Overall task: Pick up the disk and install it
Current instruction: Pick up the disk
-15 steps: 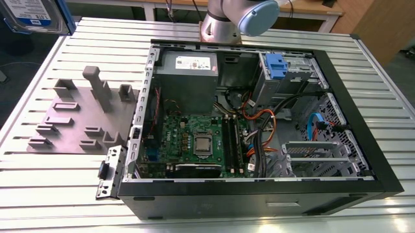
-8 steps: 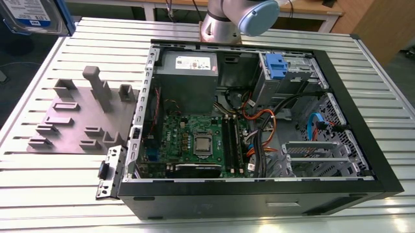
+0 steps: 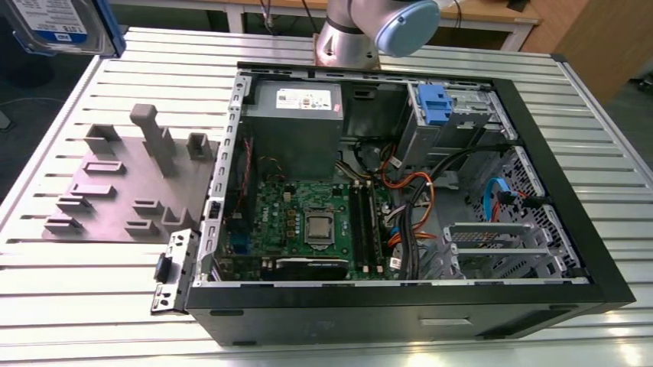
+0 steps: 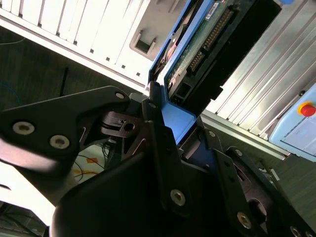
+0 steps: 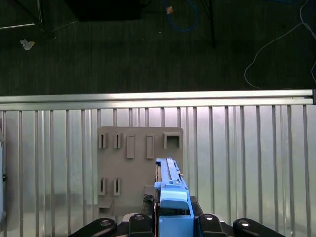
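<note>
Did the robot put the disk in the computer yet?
Not yet. Done: the disk is picked up and hangs in the air above the grey holder plate. In hand: the claw is shut on the disk's blue bracket. Left: in the exterior view the disk sits at the far left, apart from the open computer case, so it is not installed.

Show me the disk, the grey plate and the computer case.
disk (image 3: 56, 24): exterior view, on its label.
grey plate (image 3: 121, 187): exterior view, on its flat base.
computer case (image 3: 408, 310): exterior view, on its black outer wall.
</note>
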